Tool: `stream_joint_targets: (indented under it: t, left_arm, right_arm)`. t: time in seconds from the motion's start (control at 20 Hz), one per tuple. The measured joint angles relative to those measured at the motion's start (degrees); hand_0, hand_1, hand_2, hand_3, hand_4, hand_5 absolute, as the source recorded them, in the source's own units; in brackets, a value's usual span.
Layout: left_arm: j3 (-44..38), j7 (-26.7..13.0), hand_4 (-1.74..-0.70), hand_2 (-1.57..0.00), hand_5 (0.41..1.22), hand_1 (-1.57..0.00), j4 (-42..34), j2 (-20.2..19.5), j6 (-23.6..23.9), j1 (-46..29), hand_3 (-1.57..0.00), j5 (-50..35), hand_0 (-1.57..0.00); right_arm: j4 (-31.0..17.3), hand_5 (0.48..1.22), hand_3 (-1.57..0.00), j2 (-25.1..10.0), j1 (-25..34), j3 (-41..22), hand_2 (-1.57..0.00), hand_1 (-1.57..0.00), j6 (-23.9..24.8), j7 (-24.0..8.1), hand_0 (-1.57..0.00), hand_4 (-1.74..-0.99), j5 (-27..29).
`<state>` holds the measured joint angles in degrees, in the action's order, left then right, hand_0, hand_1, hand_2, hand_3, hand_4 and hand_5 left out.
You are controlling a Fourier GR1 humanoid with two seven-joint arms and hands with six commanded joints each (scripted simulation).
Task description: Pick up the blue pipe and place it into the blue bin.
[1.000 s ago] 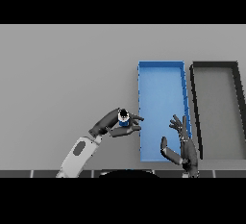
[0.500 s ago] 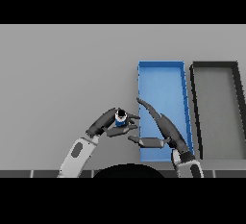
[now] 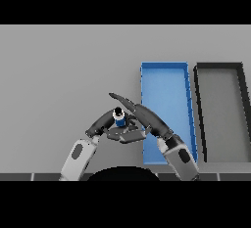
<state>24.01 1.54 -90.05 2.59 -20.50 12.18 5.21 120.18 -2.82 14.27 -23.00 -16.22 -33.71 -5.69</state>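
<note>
The left hand [image 3: 109,124] curls around the pipe [image 3: 119,117], holding it upright just above the bench [image 3: 63,75]. The right hand [image 3: 135,112] reaches over beside it, fingers straight, not yet touching, probably to take it over. The bin [image 3: 164,65] lies just beyond the right hand.

Single head view, looking steeply down on the grey surface [image 3: 59,75] from robot's side, mid-range. Both hands sit low-centre in frame; bins lie beyond and right of them. No second view.
</note>
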Motion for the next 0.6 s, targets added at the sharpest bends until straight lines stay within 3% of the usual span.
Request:
stream_joint_targets:
  t: [0.15, 0.25, 0.35, 0.45, 0.6]
  left_arm:
    - [0.51, -0.62, -1.47, -1.57, 1.221, -1.57, -0.27, 1.34, 0.63, -0.57, -1.57, 2.68, -1.57]
    - [-0.44, -0.92, -1.46, -1.57, 1.221, -1.57, -0.34, 1.48, 0.44, -0.35, -1.57, 3.52, -1.57]
    - [-1.13, 0.12, -1.56, -1.57, 1.221, -1.57, -0.34, 1.50, -0.68, -0.98, -1.57, 3.27, -1.57]
    - [-1.11, -1.93, -1.62, -1.57, 1.221, -1.57, -0.39, 1.55, -1.55, -1.01, -1.57, 2.47, -1.57]
    - [-1.33, -2.19, -1.68, -1.57, 1.221, -1.57, -1.32, 1.43, -1.46, -1.46, -1.52, 1.24, -1.57]
  right_arm:
    - [-0.78, 0.507, -0.01, -0.42, 3.71, 1.14, -0.11, -0.06, -1.32, 0.06, -0.03, -1.192, 1.76]
    - [-2.10, 0.487, -0.13, -0.25, 5.95, 1.39, -0.26, -0.22, -1.81, -1.24, -0.17, -1.233, 2.63]
    - [-3.76, 0.489, -0.40, 0.35, 7.60, 1.10, -0.54, -0.53, -2.18, -1.24, -0.51, -1.331, 2.83]
    - [-4.29, 0.518, -0.76, 0.67, 8.39, 1.11, -0.91, -0.88, -2.22, -1.24, -0.88, -1.467, 3.49]
    - [-4.77, 0.650, -1.02, 2.11, 8.89, 0.21, -1.23, -1.22, -1.32, -0.74, -1.22, -1.581, 4.19]
